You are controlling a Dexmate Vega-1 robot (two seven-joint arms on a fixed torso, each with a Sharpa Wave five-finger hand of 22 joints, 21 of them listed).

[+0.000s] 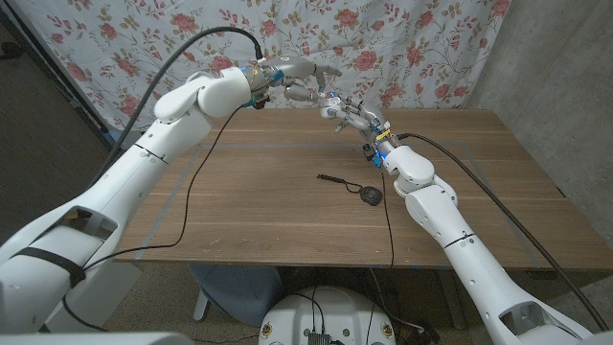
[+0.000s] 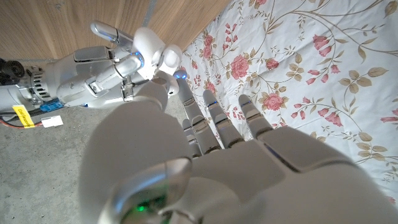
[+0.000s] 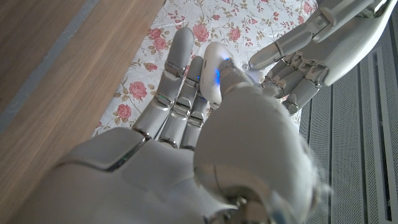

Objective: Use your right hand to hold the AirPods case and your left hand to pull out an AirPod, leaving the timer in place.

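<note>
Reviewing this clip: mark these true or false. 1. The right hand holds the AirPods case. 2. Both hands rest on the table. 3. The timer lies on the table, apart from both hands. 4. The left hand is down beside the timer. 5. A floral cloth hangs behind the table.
1. True: the right hand holds the white case in its fingers.
2. False: both are raised over the far edge of the table.
3. True: the timer lies by itself near the middle.
4. False: the left hand is up by the case, far from the timer.
5. True: the cloth hangs behind.
</note>
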